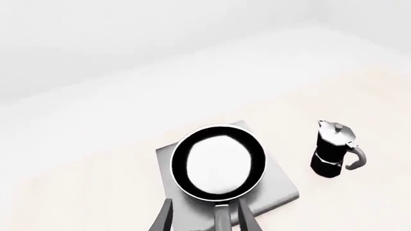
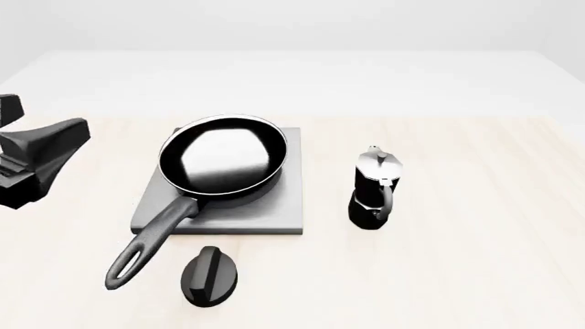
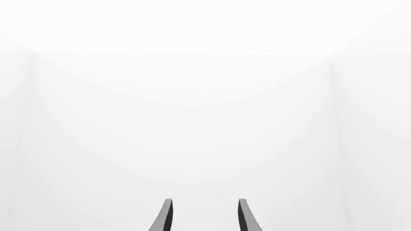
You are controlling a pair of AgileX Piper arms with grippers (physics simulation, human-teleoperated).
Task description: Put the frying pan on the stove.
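While the frying pan [image 2: 224, 161] sits squarely on the stove [image 2: 274, 216], its round black bowl covers most of the grey slab and its glossy inside throws back a pale reflection. Its long dark handle runs off the stove's near-left corner and out over the pale table [image 2: 457, 274], the oval loop end resting well clear of the slab. Just beside that handle end, in front of the stove, lies the black oval knob [image 2: 210, 275], apart from both pan and stove. Off to the right of the stove stands the moka pot [image 2: 373, 186], upright, black with a silver lid, not touching anything.

Over on the left edge of the front view, the left arm [image 2: 37, 157] is up above the table, away from the pan. From its wrist camera, the left gripper [image 1: 207, 219] shows two fingers spread apart with nothing clamped; the pan handle appears between them but lies far below. The right gripper [image 3: 204, 216] is also parted and empty, facing blank white.
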